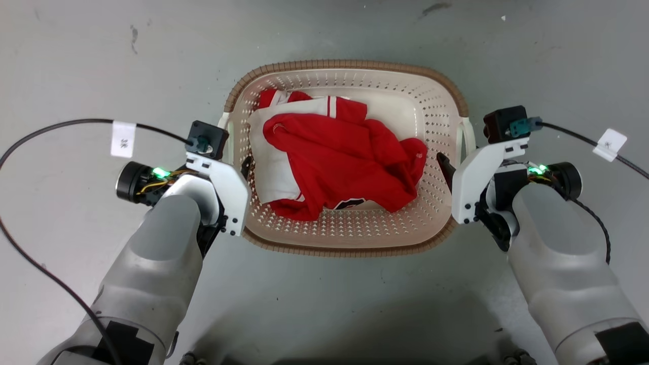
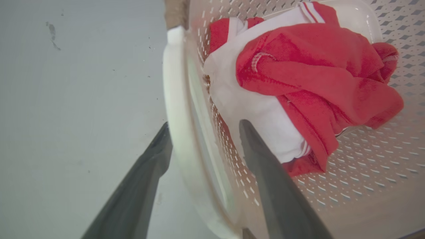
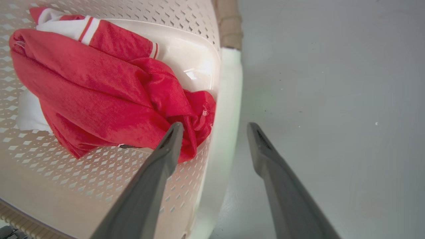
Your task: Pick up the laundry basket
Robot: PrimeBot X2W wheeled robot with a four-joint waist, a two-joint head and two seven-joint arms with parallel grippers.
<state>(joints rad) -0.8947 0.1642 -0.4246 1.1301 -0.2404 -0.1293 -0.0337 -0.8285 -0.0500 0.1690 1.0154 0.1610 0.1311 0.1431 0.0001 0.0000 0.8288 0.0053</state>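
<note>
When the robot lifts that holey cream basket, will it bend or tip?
Probably stiff: the cream perforated plastic basket looks moulded. Likely light, holding only red-and-white clothes. With left claw and right claw at opposite sides, tipping seems unlikely.

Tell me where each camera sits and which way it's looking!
Head view: up on the robot's head, looking down at the laundry basket on the floor; both grey forearms show.
Left wrist view: on the left arm, looking along the left fingers, which straddle the basket's white handle.
Right wrist view: on the right arm, looking along the right fingers, astride the other handle.
Shared: both wrist views see the red and white clothes inside.
</note>
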